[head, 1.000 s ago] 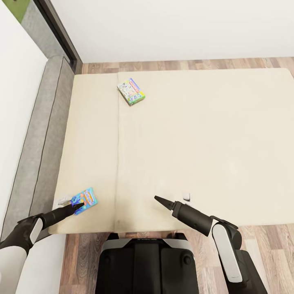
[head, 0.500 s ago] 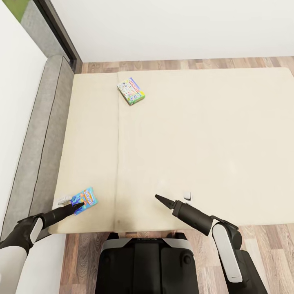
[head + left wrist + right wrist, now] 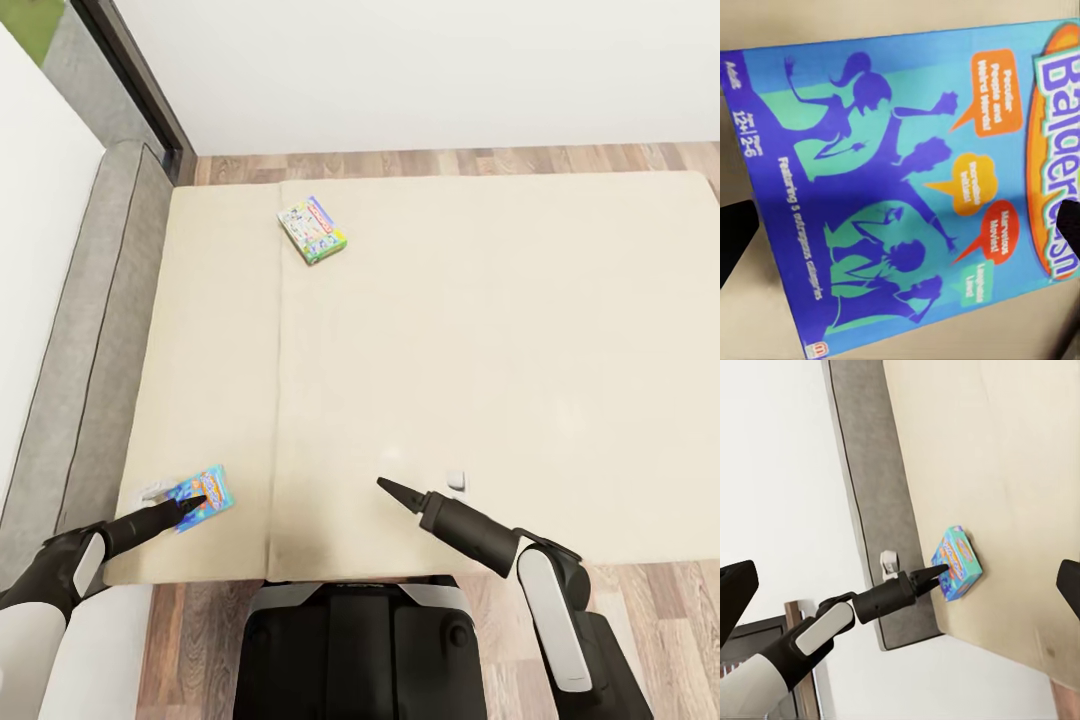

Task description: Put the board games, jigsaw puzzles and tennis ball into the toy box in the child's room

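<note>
Head view: the whole picture has slid a little since a moment ago, so the camera moved. The bed [image 3: 450, 350] now shows more of its near edge, and both games sit a bit further toward the left of the picture. The arms look the same as before. The bed top is plain, soft-looking beige cloth with one long seam, and a grey padded headboard [image 3: 90, 330] runs along its side. The floor [image 3: 450, 160] is wood planks. The green and white board game [image 3: 313, 229] is a thin flat box lying far up the bed. The small blue board game [image 3: 201, 496] lies flat near the bed's front corner. The left claw [image 3: 188, 506] has its dark pointed tips on that blue box. The right claw [image 3: 388, 488] hovers over bare mattress, holding nothing; I cannot tell how far open it is.

Left wrist view: the blue box cover is shiny, with purple people shapes and orange speech bubbles. Dark tips sit wide apart at both edges, so the claw is open.

Right wrist view: the left arm [image 3: 832, 622] reaches to the blue box.
</note>
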Controlling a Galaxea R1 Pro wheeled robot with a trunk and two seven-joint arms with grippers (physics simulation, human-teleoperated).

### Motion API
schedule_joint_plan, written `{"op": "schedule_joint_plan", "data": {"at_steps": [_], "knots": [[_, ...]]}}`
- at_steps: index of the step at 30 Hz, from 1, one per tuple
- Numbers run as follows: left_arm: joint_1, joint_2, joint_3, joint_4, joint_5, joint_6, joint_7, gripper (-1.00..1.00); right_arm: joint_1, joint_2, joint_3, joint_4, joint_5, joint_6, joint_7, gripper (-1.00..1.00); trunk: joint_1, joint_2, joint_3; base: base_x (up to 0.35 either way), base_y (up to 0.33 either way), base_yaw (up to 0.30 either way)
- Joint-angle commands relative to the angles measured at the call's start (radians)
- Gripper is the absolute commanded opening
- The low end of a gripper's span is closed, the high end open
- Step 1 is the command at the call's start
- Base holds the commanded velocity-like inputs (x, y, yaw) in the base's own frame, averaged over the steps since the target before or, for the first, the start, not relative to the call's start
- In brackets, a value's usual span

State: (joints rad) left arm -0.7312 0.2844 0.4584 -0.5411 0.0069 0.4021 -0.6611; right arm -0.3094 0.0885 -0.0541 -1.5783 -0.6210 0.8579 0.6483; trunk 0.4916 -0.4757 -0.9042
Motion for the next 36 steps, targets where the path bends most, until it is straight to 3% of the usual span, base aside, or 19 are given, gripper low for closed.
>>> {"op": "schedule_joint_plan", "data": {"at_steps": [1,15,36], "knots": [[-0.001,-0.001,0.005,-0.001,0.001,0.009,-0.005,1.00,0.000,0.001,0.003,0.000,0.001,0.005,0.004,1.00,0.001,-0.001,-0.001,0.045,-0.049,0.000],[-0.001,-0.001,0.005,-0.002,0.001,0.009,-0.005,1.00,-0.001,0.001,0.013,0.000,0.002,0.004,0.004,1.00,0.001,-0.001,-0.001,0.008,-0.016,0.000],[-0.001,-0.002,0.004,-0.002,0.001,0.009,-0.005,1.00,0.000,0.002,0.013,0.001,0.001,0.004,0.004,1.00,0.001,-0.001,-0.001,-0.023,-0.119,0.000]]}}
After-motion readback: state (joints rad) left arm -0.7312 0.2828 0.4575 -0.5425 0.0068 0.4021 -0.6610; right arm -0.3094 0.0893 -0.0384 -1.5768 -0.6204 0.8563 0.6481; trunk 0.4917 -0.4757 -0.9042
